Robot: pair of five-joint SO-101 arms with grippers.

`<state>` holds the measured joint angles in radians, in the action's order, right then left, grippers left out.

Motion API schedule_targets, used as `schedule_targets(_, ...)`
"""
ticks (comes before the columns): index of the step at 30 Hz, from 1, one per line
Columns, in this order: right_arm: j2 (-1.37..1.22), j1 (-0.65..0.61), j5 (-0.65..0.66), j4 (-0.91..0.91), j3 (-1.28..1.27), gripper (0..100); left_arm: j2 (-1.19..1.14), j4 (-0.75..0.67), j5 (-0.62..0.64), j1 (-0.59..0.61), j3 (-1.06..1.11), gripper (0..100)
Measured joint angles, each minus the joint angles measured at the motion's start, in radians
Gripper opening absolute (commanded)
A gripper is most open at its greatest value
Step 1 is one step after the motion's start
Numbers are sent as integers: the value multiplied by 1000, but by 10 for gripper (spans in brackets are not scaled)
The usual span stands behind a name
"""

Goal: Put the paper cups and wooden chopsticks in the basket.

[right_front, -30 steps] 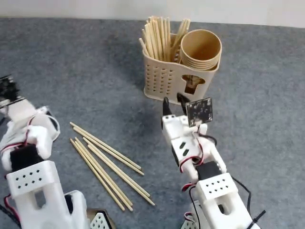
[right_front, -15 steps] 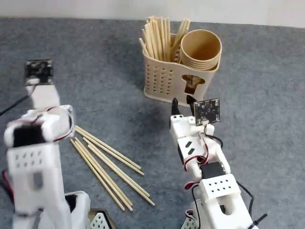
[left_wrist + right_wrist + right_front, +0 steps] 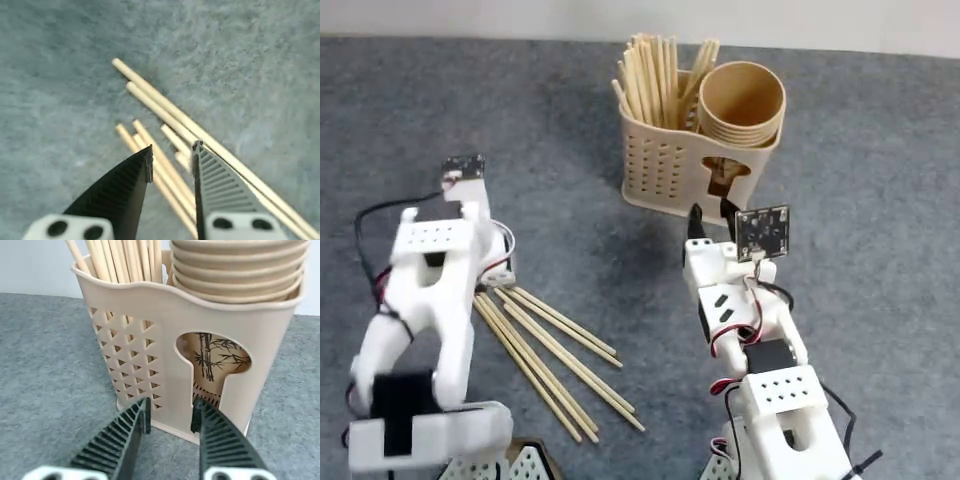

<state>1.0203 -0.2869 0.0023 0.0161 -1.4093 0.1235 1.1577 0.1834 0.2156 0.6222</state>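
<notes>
Grey, felt-like cloth covers the table [image 3: 880, 150]. The left tool [image 3: 172, 148] hangs just above the loose chopsticks [image 3: 155, 98], narrowly open and empty, their ends lying beneath and beyond its tips. The right tool [image 3: 170, 405], likewise slightly open and empty, faces the basket [image 3: 150, 330] holding the paper cups [image 3: 235, 275]. The left should probably widen, straddle a stick or two crosswise, then close.

My high camera is fixed above and behind the arms and looks down over the grey counter [image 3: 550, 120] toward its far edge. The left wrist camera looks down along the left tool [image 3: 172, 155], close above the loose chopsticks [image 3: 150, 91], which I also see from the high view. The right wrist camera faces level past the right tool [image 3: 170, 412], near the basket [image 3: 150, 305] front, likewise shared with the high view.
</notes>
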Motion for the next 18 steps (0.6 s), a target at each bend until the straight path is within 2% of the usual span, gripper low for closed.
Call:
schedule_targets(11, 0, 0, 0, 0, 0, 145, -170, -203, 137, -14, -18, 140)
schedule_targets(18, 0, 0, 0, 0, 0, 145, -199, -258, 146, -12, -38, 139)
